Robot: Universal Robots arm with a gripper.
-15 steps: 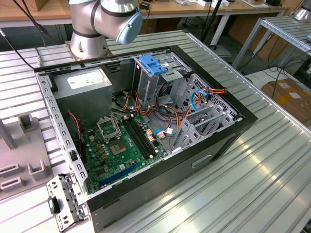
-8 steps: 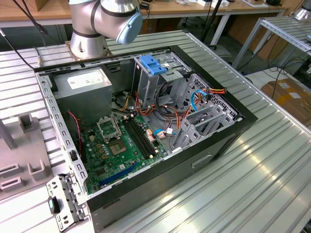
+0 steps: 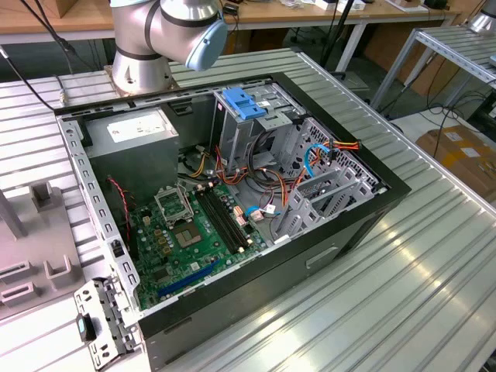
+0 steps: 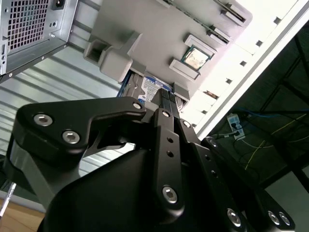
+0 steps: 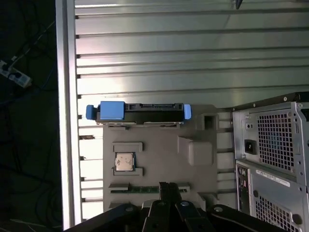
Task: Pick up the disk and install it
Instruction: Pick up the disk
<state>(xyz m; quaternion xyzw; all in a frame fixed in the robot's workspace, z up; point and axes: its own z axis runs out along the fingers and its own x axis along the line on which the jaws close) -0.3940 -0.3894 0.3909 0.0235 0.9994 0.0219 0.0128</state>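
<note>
Disk not yet picked up; nothing installed.
The disk (image 5: 140,112) stands on edge in a slot of the grey fixture (image 5: 159,145), on the table beside the open computer case (image 3: 333,240). The gripper (image 5: 167,186) hangs above the fixture, fingers drawn together on nothing, apart from the disk. Grasp and installation are both left to do.

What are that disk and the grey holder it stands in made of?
The disk: dark edge-on body, material unclear; its blue end rails look like smooth plastic. The grey holder: uniform matte surface with rounded moulded shapes, probably plastic.
</note>
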